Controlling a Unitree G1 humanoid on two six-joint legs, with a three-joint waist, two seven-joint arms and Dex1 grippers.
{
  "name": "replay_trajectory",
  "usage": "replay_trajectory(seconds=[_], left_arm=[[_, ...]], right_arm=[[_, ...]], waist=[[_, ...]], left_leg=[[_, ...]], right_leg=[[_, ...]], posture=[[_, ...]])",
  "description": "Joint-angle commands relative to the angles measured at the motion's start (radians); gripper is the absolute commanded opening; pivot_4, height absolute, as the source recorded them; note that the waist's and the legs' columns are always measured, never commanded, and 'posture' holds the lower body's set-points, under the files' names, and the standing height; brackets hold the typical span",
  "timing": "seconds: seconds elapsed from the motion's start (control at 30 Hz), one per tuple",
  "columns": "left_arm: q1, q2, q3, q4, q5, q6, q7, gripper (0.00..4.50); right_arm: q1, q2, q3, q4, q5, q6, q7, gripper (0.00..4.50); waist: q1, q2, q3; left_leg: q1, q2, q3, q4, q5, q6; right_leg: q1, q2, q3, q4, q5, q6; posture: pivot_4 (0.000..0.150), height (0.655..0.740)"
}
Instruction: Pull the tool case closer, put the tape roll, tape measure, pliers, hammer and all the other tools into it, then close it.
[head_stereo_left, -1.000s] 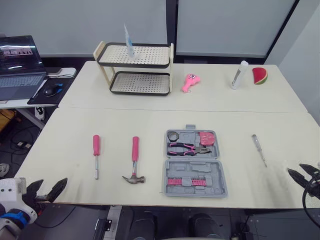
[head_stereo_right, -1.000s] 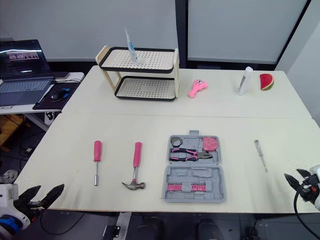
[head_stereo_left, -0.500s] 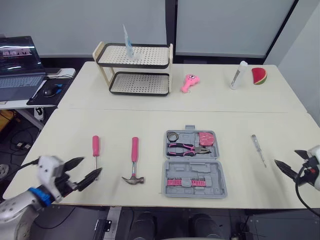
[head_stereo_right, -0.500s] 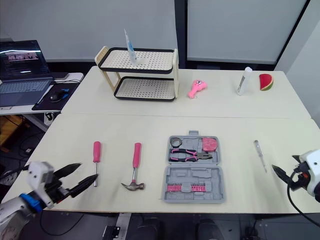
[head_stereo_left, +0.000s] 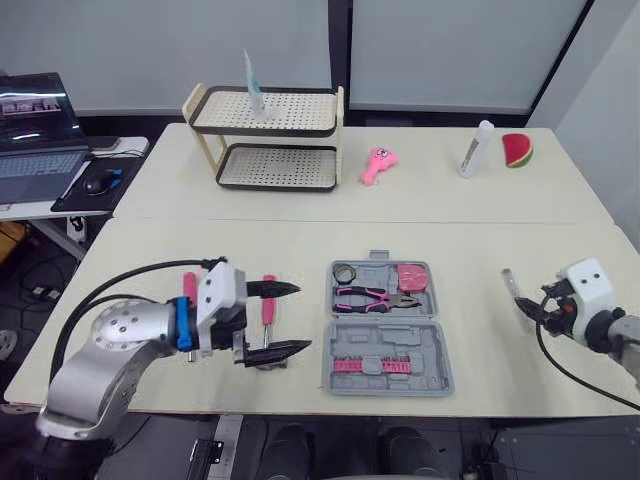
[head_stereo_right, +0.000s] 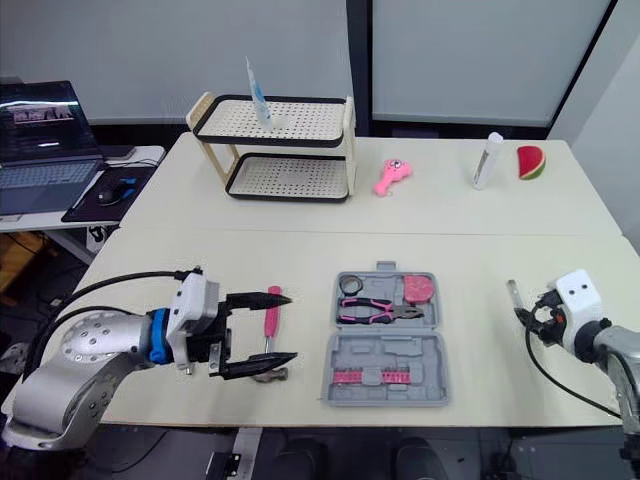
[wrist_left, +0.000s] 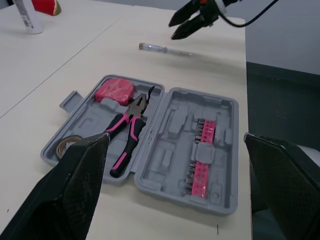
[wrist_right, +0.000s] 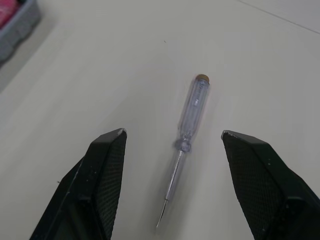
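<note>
**Left gripper** (head_stereo_left: 297, 318): my two black fingers are spread wide and hold nothing. They bracket the hammer (head_stereo_right: 271, 320), one finger across the top of its pink handle, the other over its head. Half a second ago this gripper hung at the table's near left edge, beside the tip of the pink-handled screwdriver (head_stereo_left: 188, 285). It has since swung inward to the hammer.

**Right gripper** (wrist_right: 172, 133): also spread and empty, it straddles the clear-handled screwdriver (wrist_right: 192, 115), which lies flat on the table. It has come in from the right table edge.

**Tool case** (head_stereo_left: 420, 345): it lies open and flat between the two grippers, just beside the hammer, in the same spot as before. Its far half holds the tape roll (head_stereo_left: 346, 272), the pink tape measure (head_stereo_left: 414, 276) and the pliers (head_stereo_left: 375, 297). Its near half carries a row of pink bits (head_stereo_left: 372, 365).

**Hidden parts**: the hammer head is mostly covered by my lower finger. The pink-handled screwdriver's shaft lies behind my left arm. From the head, the clear-handled screwdriver is partly masked by my right gripper.

**Writing**: the laptop (head_stereo_left: 35, 120) screen is too small to read.
</note>
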Motion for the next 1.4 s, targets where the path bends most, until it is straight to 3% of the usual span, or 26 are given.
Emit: replay_trajectory(seconds=[0.03,0.43,0.63,0.97,1.2,1.4], left_arm=[[-0.042,0.025,-0.024,-0.061,-0.048,0.053,-0.01,4.5],[-0.051,0.012,-0.067,-0.079,-0.037,0.066,0.007,4.5],[-0.065,-0.001,-0.075,-0.077,-0.043,0.067,0.021,4.5],[-0.11,-0.015,-0.046,-0.086,-0.115,0.109,0.044,4.5],[-0.13,0.004,-0.026,-0.061,-0.113,0.113,0.044,4.5],[-0.117,0.036,-0.011,-0.059,-0.108,0.105,0.032,4.5]], right_arm=[[-0.072,0.022,0.019,0.059,-0.026,0.055,-0.069,3.27],[-0.167,0.075,0.079,0.243,-0.06,0.011,-0.107,3.27],[-0.179,0.098,0.058,0.267,-0.037,0.02,-0.113,2.17],[-0.177,0.12,0.032,0.259,-0.01,0.057,-0.131,1.06],[-0.176,0.118,0.035,0.232,0.008,0.046,-0.121,0.38],[-0.152,0.082,0.045,0.107,0.015,0.052,-0.083,0.35]], waist=[[-0.001,0.0,0.0],[-0.002,0.0,0.0],[-0.001,0.0,0.0],[-0.001,0.0,0.0],[-0.001,0.0,0.0],[-0.001,0.001,0.001]], left_leg=[[0.0,0.0,0.0,0.0,0.0,0.0],[-0.002,0.0,0.0,0.0,0.0,0.0],[-0.001,0.0,0.0,0.001,0.0,0.0],[-0.002,0.0,0.0,0.001,0.0,0.0],[-0.002,0.0,0.0,0.001,0.0,0.0],[-0.002,0.0,0.0,0.001,0.0,0.0]], right_leg=[[0.0,0.0,0.0,0.0,0.0,0.0],[-0.002,0.0,0.0,0.0,0.0,0.0],[-0.001,0.0,-0.001,0.0,0.0,0.0],[-0.001,0.0,-0.001,0.0,0.0,0.0],[-0.001,0.0,-0.001,0.0,0.0,0.0],[-0.002,0.0,-0.001,0.0,0.0,0.0]], posture=[[0.15,0.729],[0.15,0.729],[0.15,0.729],[0.15,0.729],[0.15,0.729],[0.15,0.729]])
